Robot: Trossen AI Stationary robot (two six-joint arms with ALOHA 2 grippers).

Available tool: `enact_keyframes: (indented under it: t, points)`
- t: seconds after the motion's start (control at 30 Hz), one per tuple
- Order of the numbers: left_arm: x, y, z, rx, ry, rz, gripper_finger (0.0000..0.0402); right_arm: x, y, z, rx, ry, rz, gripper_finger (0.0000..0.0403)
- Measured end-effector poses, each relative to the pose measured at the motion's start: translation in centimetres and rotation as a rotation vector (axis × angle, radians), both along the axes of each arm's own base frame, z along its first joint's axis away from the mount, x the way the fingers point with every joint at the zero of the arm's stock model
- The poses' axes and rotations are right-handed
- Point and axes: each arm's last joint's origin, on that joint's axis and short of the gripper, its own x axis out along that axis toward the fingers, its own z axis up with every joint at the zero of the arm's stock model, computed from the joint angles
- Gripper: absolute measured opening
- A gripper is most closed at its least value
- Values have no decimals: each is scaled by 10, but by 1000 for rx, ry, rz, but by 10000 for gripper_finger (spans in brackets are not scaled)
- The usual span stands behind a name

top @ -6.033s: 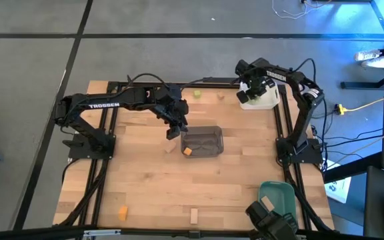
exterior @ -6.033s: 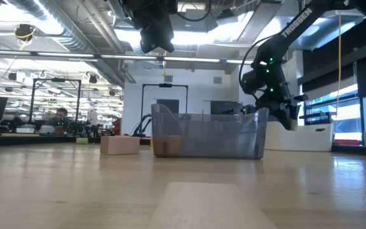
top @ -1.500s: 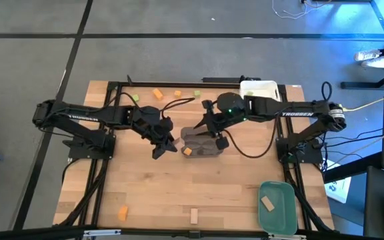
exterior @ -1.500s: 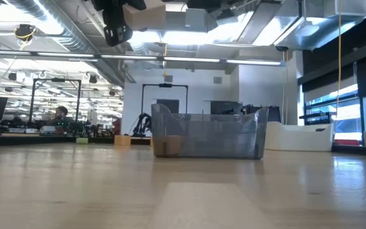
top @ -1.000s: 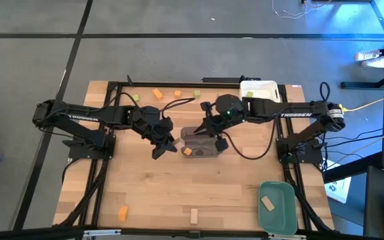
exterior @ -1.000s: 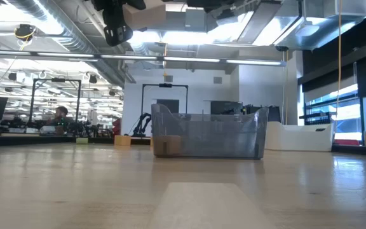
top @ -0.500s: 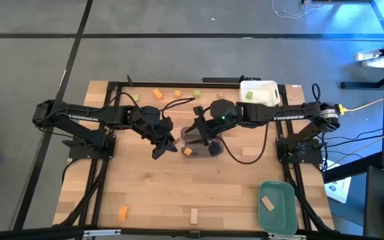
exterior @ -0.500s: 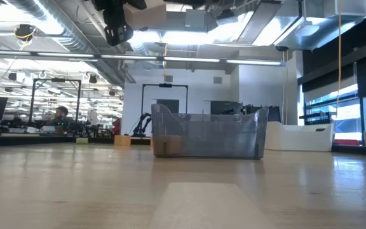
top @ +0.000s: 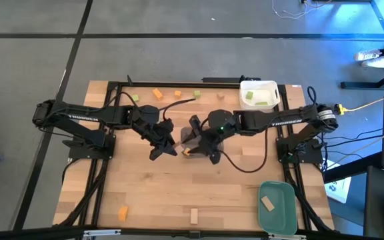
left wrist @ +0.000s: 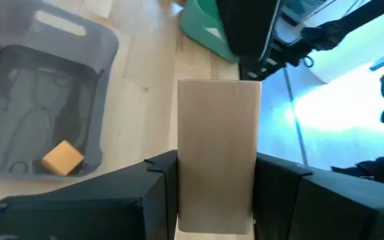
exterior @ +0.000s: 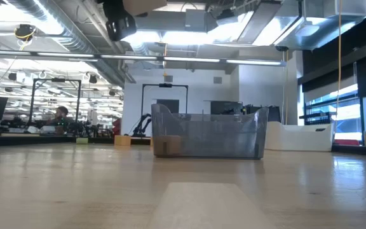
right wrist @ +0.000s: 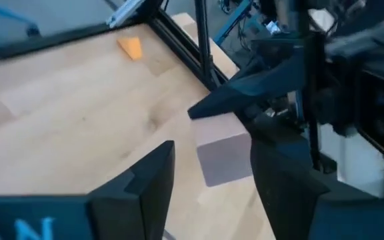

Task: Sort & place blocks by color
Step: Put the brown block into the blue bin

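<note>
My left gripper (left wrist: 217, 175) is shut on a plain tan bar block (left wrist: 219, 127), held in the air beside the grey tray (left wrist: 19, 100). An orange block (left wrist: 63, 158) lies in that tray. My right gripper (right wrist: 212, 183) stands open over the grey tray (top: 187, 137) and faces the left gripper (top: 164, 145). The tan block's free end (right wrist: 222, 157) shows just beyond the gap between the right fingers. Whether they touch it cannot be told. In the low view the left gripper (exterior: 121, 24) and block (exterior: 146, 5) hang high above the tray (exterior: 208, 137). My left gripper pinches the tan bar by its two long sides (left wrist: 182, 187) between its two fingers. The bar lies across the fingers and sticks out past them. The fingers slant down toward the table's right side. The bar is lifted clear of the table.
Orange (top: 157, 94) and light green (top: 197, 94) blocks lie along the far edge. A white tray (top: 270, 101) at the far right holds a green block; a green tray (top: 279, 190) at the near right holds a tan one. An orange (top: 123, 213) and a tan block (top: 194, 215) lie near the front edge.
My right gripper has moved toward the table's left and slightly nearer, across the grey tray toward the left gripper, rolling as it went. My left gripper has moved nearer with the tan bar and tipped a little.
</note>
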Motion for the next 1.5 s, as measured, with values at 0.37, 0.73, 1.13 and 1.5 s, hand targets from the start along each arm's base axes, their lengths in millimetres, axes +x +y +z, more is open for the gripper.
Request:
enact_keyframes:
  t: [0.37, 0.73, 1.13, 1.5]
  points:
    - [0, 0, 0, 5, -4, 10, 112, 6, 6, -3, -43, -37, -26, 197]
    - [1, 0, 2, 5, -25, 13, 112, 10, 6, -6, -41, -47, -19, 197]
    - [2, 0, 4, 0, -44, 10, 112, 20, 7, -16, -57, -55, -14, 197]
    - [2, 0, 4, -12, -44, 2, 112, 20, 8, -16, -80, -62, 0, 135]
